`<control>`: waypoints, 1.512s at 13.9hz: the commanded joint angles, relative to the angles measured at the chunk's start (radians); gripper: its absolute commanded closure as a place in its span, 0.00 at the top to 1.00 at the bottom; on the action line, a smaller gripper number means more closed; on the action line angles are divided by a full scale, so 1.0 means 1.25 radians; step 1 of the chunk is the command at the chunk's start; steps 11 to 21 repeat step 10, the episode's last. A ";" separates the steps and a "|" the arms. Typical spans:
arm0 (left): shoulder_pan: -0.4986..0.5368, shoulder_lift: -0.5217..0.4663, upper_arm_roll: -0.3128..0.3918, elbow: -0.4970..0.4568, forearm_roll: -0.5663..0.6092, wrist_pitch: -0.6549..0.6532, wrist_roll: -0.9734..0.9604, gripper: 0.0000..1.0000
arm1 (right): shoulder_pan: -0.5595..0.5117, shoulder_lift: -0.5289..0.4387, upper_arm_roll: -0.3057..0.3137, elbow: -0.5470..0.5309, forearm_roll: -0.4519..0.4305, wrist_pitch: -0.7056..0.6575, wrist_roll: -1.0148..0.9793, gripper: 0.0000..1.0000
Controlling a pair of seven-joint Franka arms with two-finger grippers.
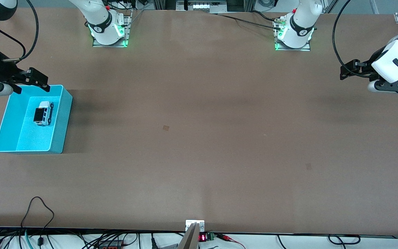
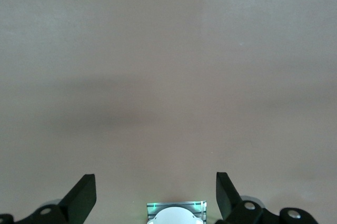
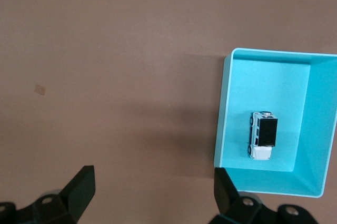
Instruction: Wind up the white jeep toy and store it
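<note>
Toy: white jeep toy point(image 1: 43, 113), slightly right of middle in bin point(image 1: 59, 138), seems light, rigid; grip its sides. Right gripper point(image 1: 35, 82) and left gripper point(image 1: 351, 71) are spread, empty.

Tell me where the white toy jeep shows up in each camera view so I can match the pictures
Front view: the white toy jeep sits inside the turquoise bin, at the right arm's end of the table.
Right wrist view: the jeep is in the same bin, past the open right claw.
Left wrist view: not in it; only bare table, a white arm base and the open left claw.
Shared landmark: the small tan patch on the table shows in all three views.
</note>
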 commanded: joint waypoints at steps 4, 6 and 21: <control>0.006 -0.010 0.003 0.000 -0.007 -0.020 0.019 1.00 | 0.019 -0.020 -0.006 0.040 -0.008 -0.037 0.077 1.00; 0.012 -0.010 0.003 0.000 -0.007 -0.021 0.020 1.00 | 0.019 -0.016 -0.004 0.067 -0.008 -0.059 0.081 1.00; 0.025 -0.011 0.003 0.000 -0.007 -0.021 0.047 1.00 | 0.024 -0.011 0.000 0.093 -0.007 -0.063 0.083 1.00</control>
